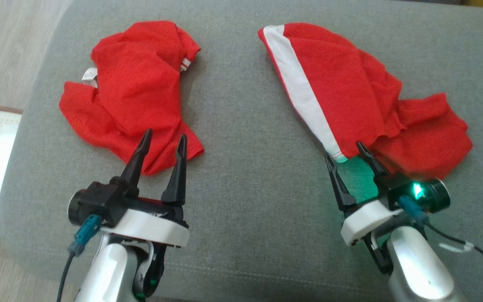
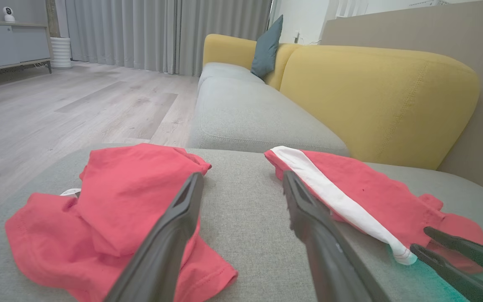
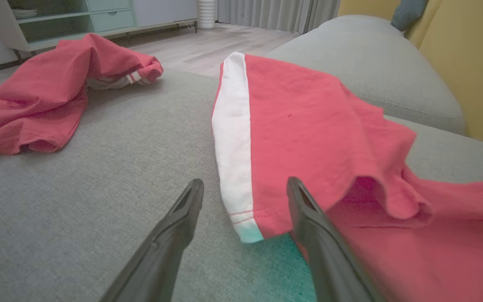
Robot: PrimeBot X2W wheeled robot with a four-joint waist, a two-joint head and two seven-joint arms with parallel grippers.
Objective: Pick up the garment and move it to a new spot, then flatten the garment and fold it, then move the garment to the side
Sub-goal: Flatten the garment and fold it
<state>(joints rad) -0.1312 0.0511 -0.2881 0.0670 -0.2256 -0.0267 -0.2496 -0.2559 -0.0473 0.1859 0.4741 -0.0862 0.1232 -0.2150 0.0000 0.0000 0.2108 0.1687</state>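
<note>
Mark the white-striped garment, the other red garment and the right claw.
white-striped garment [image 1: 342,79], head view, middle of its red panel.
other red garment [image 1: 136,84], head view, middle of the crumpled heap.
right claw [image 1: 344,151], head view, midway between its fingertips.

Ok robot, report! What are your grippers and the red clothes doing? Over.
Both grippers open, nothing held. Left gripper at plain red garment's edge; right gripper at striped garment's white corner. Nothing in the way.

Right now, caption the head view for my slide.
Both open, the left gripper faces a crumpled red garment, the right gripper the hem of a white-striped red garment, on a grey cushion.
</note>
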